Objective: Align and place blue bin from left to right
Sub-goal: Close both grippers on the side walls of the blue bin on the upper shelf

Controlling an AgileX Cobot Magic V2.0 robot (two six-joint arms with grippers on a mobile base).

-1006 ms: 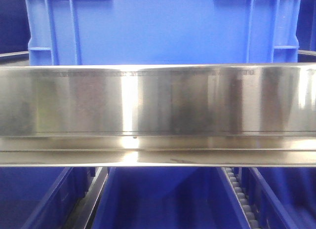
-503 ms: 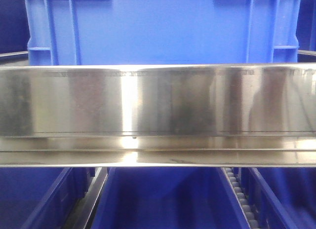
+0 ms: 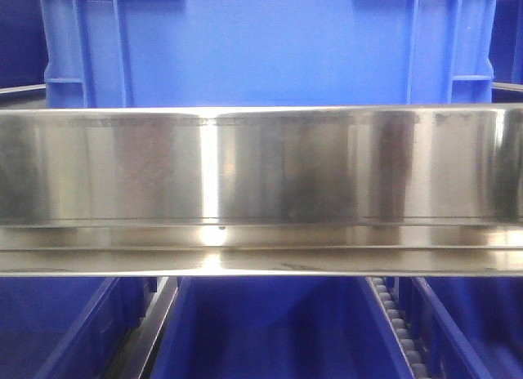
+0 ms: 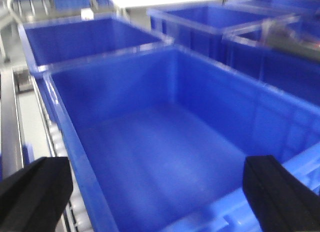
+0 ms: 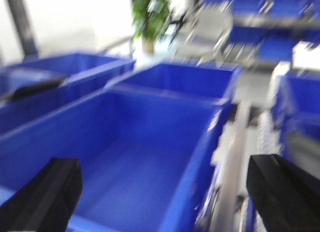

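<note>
Left wrist-mounted view looks down into the blue bin (image 4: 120, 92), open and empty, with the left gripper (image 4: 160, 197) hanging over its near wall. Its fingers (image 4: 35, 192) are spread far apart above that wall and nip nothing. The stance would suit either a clasp on the rim or a sideways push, though I cannot tell which is meant. A roller track (image 4: 54, 137) runs along the bin's left flank, which is probably why the bin sits so square: it rides a lane and can slide along it. Neighbouring bins (image 4: 85, 37) stand just behind the blue bin and to its right, rim near rim, as a row would.

Right wrist-mounted view shows the right gripper (image 5: 162, 192) above an open bin (image 5: 150, 127), its fingers (image 5: 42, 192) splayed wide with nothing between them. Whether this is the same bin is unclear, since both wrist pictures are blurred.

Exterior front-facing view is mostly filled by a steel rail (image 3: 261, 167), with a blue bin wall (image 3: 261, 44) rising behind it. With neither gripper holding anything, the placing looks unfinished.
</note>
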